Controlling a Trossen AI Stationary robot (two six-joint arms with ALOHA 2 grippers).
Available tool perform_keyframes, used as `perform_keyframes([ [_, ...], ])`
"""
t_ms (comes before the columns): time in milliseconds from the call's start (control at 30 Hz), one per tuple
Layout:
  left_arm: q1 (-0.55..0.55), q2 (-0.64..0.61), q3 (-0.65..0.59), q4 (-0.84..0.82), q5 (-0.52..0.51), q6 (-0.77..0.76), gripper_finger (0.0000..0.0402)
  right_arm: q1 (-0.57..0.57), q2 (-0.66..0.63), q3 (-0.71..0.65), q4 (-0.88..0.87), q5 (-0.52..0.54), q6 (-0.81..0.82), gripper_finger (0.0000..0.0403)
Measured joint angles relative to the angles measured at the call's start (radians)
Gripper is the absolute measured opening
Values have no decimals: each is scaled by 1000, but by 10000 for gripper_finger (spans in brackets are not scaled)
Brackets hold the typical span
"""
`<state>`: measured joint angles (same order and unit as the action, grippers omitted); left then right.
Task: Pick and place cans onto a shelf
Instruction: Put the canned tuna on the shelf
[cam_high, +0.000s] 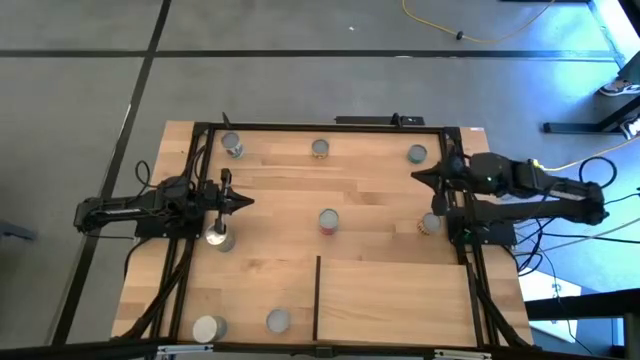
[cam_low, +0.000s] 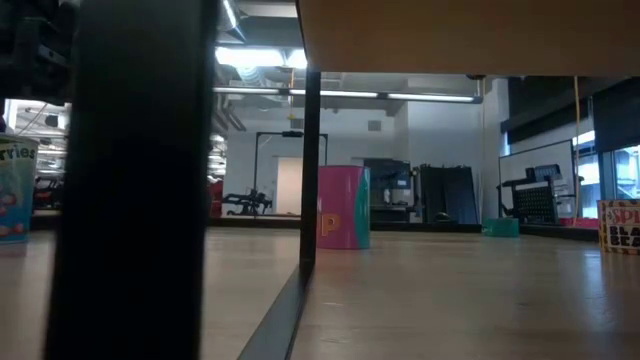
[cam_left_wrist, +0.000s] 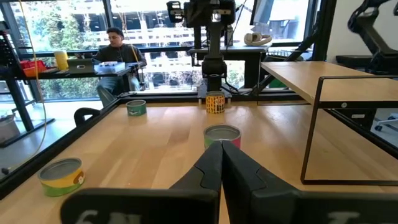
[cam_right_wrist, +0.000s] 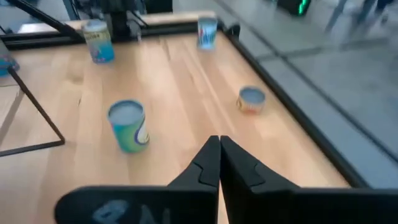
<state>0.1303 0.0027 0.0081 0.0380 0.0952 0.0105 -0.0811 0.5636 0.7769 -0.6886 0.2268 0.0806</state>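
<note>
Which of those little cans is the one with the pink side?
The can standing alone mid-table, just beyond the shelf. Its side is red-pink; the other cans show green, yellow, blue or orange labels.

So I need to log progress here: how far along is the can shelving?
Nothing looks done: the shelf carries no cans in the high view. Nothing is in hand either; the left gripper and right gripper both hover with jaws shut and empty. All eight cans are left on the tabletop, for example the pink-sided can at centre and one beside the left gripper.
</note>
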Motion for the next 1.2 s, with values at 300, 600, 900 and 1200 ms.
perform_keyframes([
  [300, 0, 0, 0, 0, -1, 0, 0, 0, 195, 240, -109, 1, 16, 6],
  [600, 0, 0, 1, 8, -61, -5, 0, 0, 309, 360, -184, -1, 21, 4],
  [900, 0, 33, 186, -123, -67, -147, 0, 1, 455, 506, -279, -78, 49, 5],
  [1200, 0, 281, 531, -522, -78, -168, 0, 1, 556, 641, -390, -90, 97, 5],
])
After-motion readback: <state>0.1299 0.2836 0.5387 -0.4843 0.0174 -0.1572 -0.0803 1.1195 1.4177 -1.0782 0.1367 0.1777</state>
